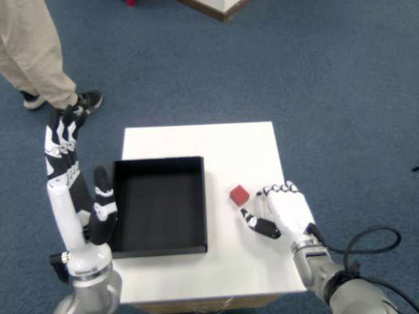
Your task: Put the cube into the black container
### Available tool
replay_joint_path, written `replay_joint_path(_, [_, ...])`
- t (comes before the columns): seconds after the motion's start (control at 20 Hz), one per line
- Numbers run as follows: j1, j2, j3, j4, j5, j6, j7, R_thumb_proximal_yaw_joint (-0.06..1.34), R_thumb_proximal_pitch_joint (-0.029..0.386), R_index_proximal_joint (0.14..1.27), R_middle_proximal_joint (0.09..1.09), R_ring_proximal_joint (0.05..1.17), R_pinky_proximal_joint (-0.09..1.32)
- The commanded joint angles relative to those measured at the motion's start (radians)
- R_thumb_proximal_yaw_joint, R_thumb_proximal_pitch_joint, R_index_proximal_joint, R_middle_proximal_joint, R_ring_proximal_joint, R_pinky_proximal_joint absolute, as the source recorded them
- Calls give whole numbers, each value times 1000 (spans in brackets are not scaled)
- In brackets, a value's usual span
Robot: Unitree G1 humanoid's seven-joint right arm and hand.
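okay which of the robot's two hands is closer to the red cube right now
The right hand, low on the white table just right of the red cube. The left hand is raised just left of the black container.

White table (222, 140): black container (159, 205), red cube (239, 194).

One head camera looks steeply down onto the table (196, 140).
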Motion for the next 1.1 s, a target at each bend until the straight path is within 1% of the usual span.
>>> replay_joint_path(0.05, [-40, -8, -23, 21, 29, 16, -2, 336, 87, 492, 331, 279, 91])
replay_joint_path(0.2, [-46, 13, -22, 21, 29, 11, -10, 337, 89, 487, 330, 279, 96])
replay_joint_path(0.35, [-44, 22, -17, 22, 24, 5, -25, 335, 89, 480, 326, 277, 94])
replay_joint_path(0.85, [-48, 39, 6, 25, 2, -5, -69, 318, 88, 464, 315, 269, 100])
replay_joint_path(1.1, [-63, 41, 13, 19, -1, -6, -83, 309, 89, 463, 307, 261, 97])
